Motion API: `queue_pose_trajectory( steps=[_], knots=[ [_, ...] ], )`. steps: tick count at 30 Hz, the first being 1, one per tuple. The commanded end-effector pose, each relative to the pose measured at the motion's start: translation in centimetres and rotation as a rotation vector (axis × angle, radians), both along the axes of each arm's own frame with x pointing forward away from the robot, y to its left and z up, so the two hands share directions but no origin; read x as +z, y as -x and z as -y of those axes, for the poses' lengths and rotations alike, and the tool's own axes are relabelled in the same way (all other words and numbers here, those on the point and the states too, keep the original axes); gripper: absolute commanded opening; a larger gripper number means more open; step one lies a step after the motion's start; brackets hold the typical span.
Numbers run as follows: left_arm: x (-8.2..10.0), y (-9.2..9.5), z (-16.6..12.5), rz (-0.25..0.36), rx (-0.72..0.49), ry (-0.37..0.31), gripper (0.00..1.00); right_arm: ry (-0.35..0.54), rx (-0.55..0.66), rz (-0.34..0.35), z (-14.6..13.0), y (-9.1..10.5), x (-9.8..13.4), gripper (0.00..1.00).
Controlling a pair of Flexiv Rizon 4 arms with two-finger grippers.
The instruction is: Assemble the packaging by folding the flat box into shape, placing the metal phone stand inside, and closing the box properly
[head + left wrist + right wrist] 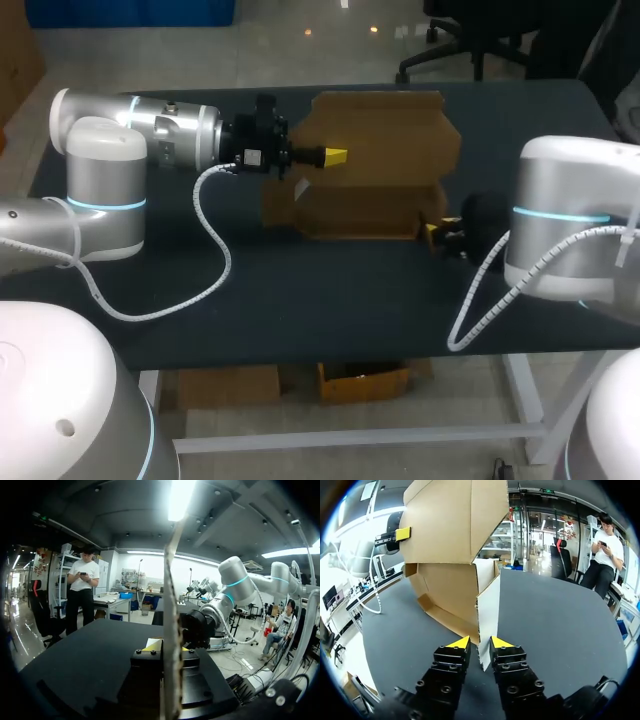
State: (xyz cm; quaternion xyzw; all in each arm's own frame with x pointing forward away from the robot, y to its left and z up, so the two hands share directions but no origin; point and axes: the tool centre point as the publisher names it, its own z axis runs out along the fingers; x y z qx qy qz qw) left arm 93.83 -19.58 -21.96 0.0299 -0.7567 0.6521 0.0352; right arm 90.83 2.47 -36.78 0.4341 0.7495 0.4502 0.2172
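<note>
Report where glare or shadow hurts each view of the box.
Head view: even light, box clear against the dark table. Left wrist view: a ceiling lamp flares behind the box's edge-on panel. Right wrist view: box well lit; bright wash around the left claw.

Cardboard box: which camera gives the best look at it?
The head view: it takes in the whole cardboard box, lid flap and open body, on the table. The right wrist view shows only its inside and one wall, close up; the left wrist view shows only one flap, edge-on.
</note>
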Motion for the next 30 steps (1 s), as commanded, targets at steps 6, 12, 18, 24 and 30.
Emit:
queue_pose_trajectory(
  steps=[6,12,18,24,30],
  knots=[
    [-0.2,0.0,0.1,0.0,-0.002,0.001,0.0,-0.005,-0.034,0.029,-1.2,-0.2,-0.1,0.25],
    [-0.2,0.0,0.1,0.0,-0.002,0.001,0.0,-0.014,-0.035,0.036,-1.8,-0.4,0.2,0.25],
    [-0.2,0.0,0.1,0.0,-0.002,0.001,0.0,-0.016,-0.038,0.038,-2.6,-0.4,0.3,0.29],
    [-0.2,0.0,0.1,0.0,-0.002,0.001,0.0,-0.012,-0.06,0.03,-2.6,0.1,0.2,0.31],
    [-0.2,0.0,0.1,0.0,-0.002,0.001,0.0,-0.015,-0.087,0.028,-2.2,1.3,0.0,0.31]
  ],
)
